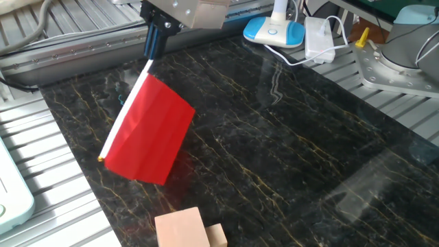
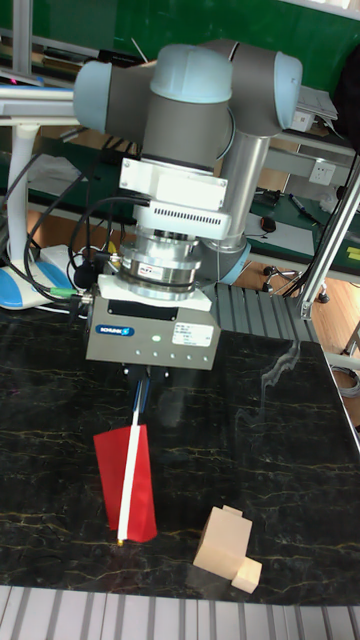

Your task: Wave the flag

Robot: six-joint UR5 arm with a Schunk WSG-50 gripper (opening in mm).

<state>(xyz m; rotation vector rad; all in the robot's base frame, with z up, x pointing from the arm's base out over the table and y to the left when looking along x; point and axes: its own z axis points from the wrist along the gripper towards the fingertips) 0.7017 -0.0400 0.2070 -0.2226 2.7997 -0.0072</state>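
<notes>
The gripper [image 1: 153,48] clamps the top of the white stick of the flag [image 1: 147,130], which hangs tilted over the worktop [image 1: 288,137] toward its left edge; wooden blocks [image 1: 188,230] sit at the near edge.

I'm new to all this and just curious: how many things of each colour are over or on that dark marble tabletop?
Red: 1, the flag, held by the gripper
Pale wood: 3, the larger block and the two smaller blocks beside it
Total: 4
</notes>
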